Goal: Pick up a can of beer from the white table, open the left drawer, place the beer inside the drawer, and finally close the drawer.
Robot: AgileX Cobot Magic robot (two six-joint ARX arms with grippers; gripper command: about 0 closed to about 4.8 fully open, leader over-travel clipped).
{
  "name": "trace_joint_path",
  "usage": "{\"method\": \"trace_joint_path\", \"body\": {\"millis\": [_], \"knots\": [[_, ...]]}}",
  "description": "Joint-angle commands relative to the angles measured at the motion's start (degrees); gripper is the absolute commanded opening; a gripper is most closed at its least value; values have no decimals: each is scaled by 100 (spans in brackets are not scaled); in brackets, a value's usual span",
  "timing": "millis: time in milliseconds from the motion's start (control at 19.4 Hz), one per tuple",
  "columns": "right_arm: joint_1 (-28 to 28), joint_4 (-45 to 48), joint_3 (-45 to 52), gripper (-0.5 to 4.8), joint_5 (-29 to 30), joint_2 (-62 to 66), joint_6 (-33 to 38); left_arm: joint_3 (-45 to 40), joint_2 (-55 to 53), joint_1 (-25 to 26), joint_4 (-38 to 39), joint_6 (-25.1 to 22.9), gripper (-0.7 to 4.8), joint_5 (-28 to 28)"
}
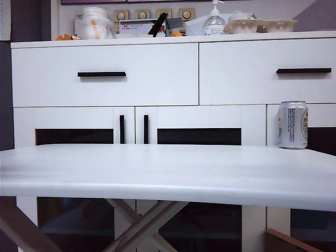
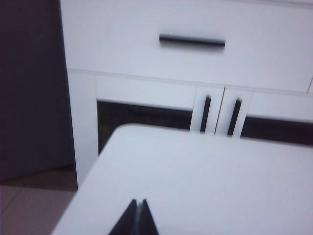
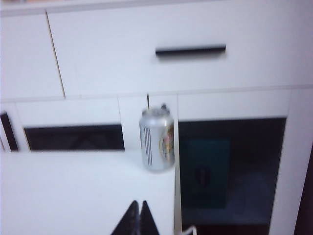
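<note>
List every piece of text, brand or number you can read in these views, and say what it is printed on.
None can be read.
Can of beer: label print in red and dark, too small in the exterior view, blurred in the right wrist view.
Box on the cabinet top: red and dark print, too small.
Pump bottle: label too small.

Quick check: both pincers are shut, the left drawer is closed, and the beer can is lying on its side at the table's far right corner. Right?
Not quite. The can of beer stands upright, as the exterior view shows. The rest holds: left pincer and right pincer are shut, the left drawer is closed, and the can is at the white table's far right corner.
</note>
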State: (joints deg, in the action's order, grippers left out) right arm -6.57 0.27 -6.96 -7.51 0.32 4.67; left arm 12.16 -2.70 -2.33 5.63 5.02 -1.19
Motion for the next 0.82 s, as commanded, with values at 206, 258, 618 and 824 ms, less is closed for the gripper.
{"method": "trace_joint_path", "body": {"millis": [206,258,618,824], "knots": [[-2,-479,-922,-2,-55,101,28,2142,-1985,-13,798,-9,-6,527],[-2,-579,-1038,-2,-52,166,28,2428,-2245,-15,968,-15,-6,664],[-2,-577,-1738,-1,-31,1054,31,3917,-3567,-24,1056,-55,-6,2363],[-4,-549,-2258,-2,-31,1923,28,4448,-4030,-92,1099,-98,-6,2894]]}}
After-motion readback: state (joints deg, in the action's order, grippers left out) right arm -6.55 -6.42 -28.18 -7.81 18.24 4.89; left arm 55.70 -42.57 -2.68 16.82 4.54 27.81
